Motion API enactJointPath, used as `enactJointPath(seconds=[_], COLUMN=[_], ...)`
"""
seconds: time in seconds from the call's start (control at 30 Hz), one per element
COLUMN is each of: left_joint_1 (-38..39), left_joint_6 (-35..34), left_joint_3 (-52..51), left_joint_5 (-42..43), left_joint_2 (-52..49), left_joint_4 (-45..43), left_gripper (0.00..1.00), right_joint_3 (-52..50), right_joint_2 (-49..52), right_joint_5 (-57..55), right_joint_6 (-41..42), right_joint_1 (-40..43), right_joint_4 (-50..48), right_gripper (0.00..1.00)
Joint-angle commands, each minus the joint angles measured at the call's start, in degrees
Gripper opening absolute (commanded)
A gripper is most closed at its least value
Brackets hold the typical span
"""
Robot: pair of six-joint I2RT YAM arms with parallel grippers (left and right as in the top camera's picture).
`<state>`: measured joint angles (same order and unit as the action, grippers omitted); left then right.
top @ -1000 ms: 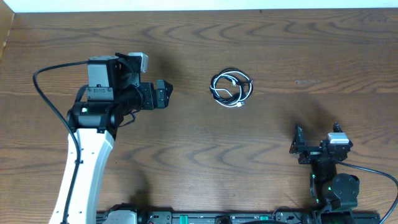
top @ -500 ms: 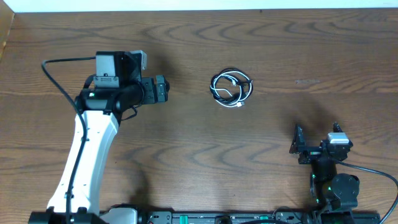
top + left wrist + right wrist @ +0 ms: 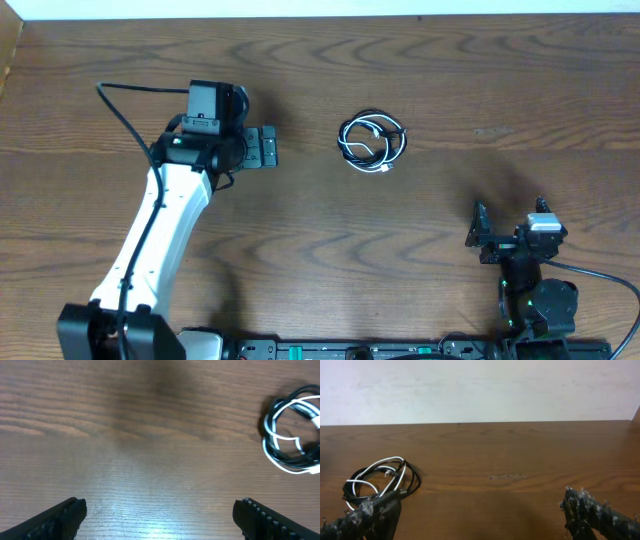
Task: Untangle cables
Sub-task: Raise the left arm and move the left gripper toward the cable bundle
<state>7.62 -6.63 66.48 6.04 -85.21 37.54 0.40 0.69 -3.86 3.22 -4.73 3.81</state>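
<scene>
Two cables point(image 3: 372, 143), one black and one white, lie coiled together in one small knot on the table point(image 3: 480, 70).

Overhead:
- The cables sit about mid-table, a bit toward the far edge.
- A white end pokes out at the knot's near-right side.
- Left gripper point(image 3: 268, 148) is to the left of the cables and points at them. It is well apart from them, with jaws spread and nothing in them.
- Right gripper point(image 3: 477, 229) is near the front right, by its base. It is well apart from the cables, also spread and empty.

Left wrist:
- The fingers point(image 3: 55, 520) sit in the bottom corners, wide apart, with bare wood between them.
- The cables point(image 3: 292, 435) are at the upper right edge, partly cut off by the frame.
- White loops are mixed in with the black ones. It's too blurred to tell which crosses on top.

Right wrist:
- The fingers point(image 3: 592, 512) are wide apart with nothing held.
- The cables point(image 3: 380, 480) are at the left, with the white cable point(image 3: 375, 465) looped inside the black cable point(image 3: 416, 479).
- The left fingertip overlaps the knot's lower edge in this shot. Contact can't be judged from here, but overhead shows a clear gap.
- A pale wall point(image 3: 480, 390) stands behind the table.
</scene>
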Motion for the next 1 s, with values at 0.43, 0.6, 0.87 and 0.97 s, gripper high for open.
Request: enactJointPath(seconds=[0.43, 0.6, 0.87, 0.97], left_joint_1=[0.2, 0.2, 5.33, 9.46], left_joint_6=[-1.01, -0.96, -2.78, -5.53], left_joint_3=[1.42, 1.42, 1.42, 1.42], left_joint_5=[-0.7, 0.92, 13.9, 13.88], left_joint_2=[-2.69, -4.79, -10.91, -13.77], left_joint_4=[1.51, 1.81, -7.26, -12.24], left_gripper=[0.98, 0.95, 0.91, 0.9], right_joint_3=[-0.09, -0.09, -0.09, -0.09], right_joint_2=[-0.31, -0.31, -0.31, -0.31], right_joint_5=[-0.09, -0.09, -0.07, -0.09], right_joint_6=[-0.09, -0.09, -0.09, -0.09], right_joint_1=[-0.24, -0.24, -0.24, -0.24], right_joint_4=[0.2, 0.22, 0.22, 0.22], right_gripper=[0.99, 0.99, 0.99, 0.99])
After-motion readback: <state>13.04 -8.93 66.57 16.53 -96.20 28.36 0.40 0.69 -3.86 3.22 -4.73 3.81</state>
